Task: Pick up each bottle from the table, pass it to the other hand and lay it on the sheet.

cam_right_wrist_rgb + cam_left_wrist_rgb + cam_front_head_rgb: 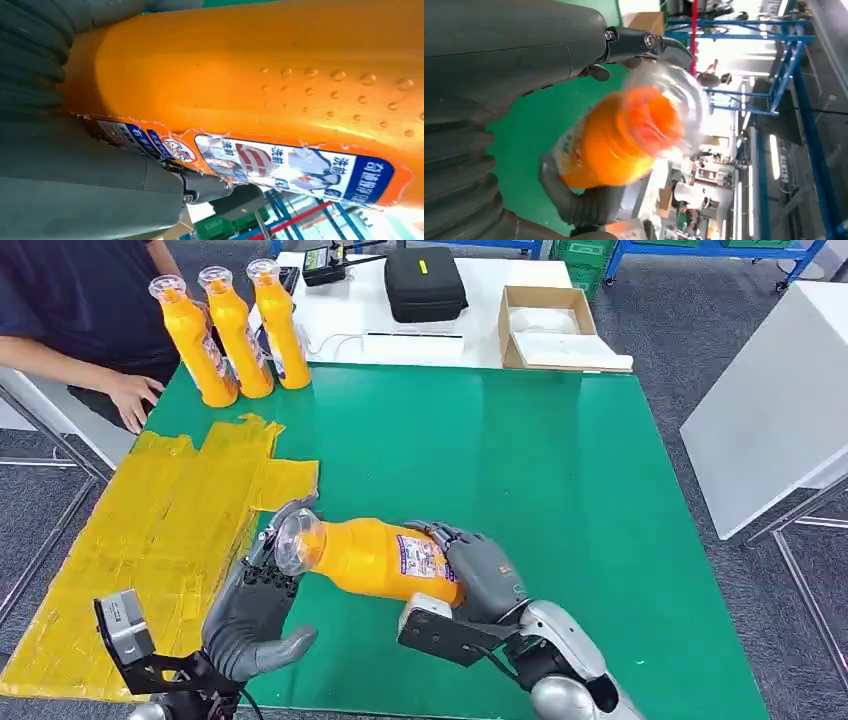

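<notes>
Held thing: orange plastic bottle with a clear domed cap (pixel 375 558), lying sideways in the air above the green surface (pixel 500 470), just right of the yellow taped sheet (pixel 150 540).
Right hand (pixel 478 570): fingers wrapped round the labelled base end, gripping it.
Left hand (pixel 250 610): fingers spread apart around the cap end, not closed on it.
Handling: looks rigid and smooth, likely slippery; the waist below the cap seems the safest hold.
Waiting: three like orange bottles (pixel 232 332) upright at the far edge.
</notes>
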Robot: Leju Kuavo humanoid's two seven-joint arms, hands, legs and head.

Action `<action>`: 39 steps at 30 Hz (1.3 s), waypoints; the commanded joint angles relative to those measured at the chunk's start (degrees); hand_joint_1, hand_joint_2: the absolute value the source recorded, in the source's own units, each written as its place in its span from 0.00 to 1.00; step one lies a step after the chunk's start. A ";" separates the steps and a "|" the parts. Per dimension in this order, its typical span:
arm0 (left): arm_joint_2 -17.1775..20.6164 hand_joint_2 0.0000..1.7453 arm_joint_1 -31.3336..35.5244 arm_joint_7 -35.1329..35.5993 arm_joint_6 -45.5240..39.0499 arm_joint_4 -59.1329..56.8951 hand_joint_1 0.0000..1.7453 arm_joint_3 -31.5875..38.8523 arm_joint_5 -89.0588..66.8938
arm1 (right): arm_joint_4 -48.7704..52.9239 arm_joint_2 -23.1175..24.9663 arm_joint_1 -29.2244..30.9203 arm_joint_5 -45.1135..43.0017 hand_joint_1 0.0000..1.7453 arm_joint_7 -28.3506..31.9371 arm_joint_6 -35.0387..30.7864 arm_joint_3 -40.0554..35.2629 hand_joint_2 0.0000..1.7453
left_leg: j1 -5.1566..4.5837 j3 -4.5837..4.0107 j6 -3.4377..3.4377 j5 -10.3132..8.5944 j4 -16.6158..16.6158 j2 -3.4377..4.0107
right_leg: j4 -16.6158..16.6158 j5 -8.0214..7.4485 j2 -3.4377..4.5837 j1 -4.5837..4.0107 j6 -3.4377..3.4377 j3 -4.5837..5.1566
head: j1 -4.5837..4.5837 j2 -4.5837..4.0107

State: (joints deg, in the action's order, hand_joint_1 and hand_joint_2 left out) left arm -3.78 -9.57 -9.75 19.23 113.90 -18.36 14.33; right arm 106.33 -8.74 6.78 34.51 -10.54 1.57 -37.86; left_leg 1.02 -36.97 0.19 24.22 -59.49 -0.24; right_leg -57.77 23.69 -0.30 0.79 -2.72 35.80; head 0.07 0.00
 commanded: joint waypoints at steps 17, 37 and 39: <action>1.50 1.00 4.50 -5.42 -5.62 1.31 0.00 -2.89 -14.94 | -8.86 -0.49 9.92 -0.19 1.00 -2.18 8.58 -10.88 1.00 | -0.02 0.20 -0.02 -0.02 0.06 0.06 | 0.04 -0.01 0.05 0.00 0.08 -0.18 | 0.00 0.00; 3.00 1.00 4.03 5.63 4.27 -6.21 0.00 2.57 15.96 | -5.73 -2.11 5.30 0.72 1.00 0.87 5.71 -9.47 1.00 | -0.03 0.26 0.00 -0.05 0.15 -0.06 | 0.12 0.01 -0.06 0.00 0.08 -0.24 | 0.00 0.00; 2.77 1.00 3.73 5.76 4.56 -6.23 0.00 2.88 16.36 | -5.01 -2.13 4.85 0.63 1.00 1.07 5.37 -9.21 1.00 | -0.06 0.19 -0.01 -0.05 0.10 -0.06 | 0.05 0.02 -0.07 0.05 0.06 -0.16 | 0.02 0.00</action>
State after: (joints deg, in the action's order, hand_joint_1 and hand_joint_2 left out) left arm -2.64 -6.83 -5.57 22.19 113.63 -17.40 27.27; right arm 100.94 -9.79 13.06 35.80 -10.29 8.39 -46.47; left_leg 1.02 -37.00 0.23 24.18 -59.49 -0.24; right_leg -57.78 23.67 -0.31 0.80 -2.72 35.85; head 0.09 0.00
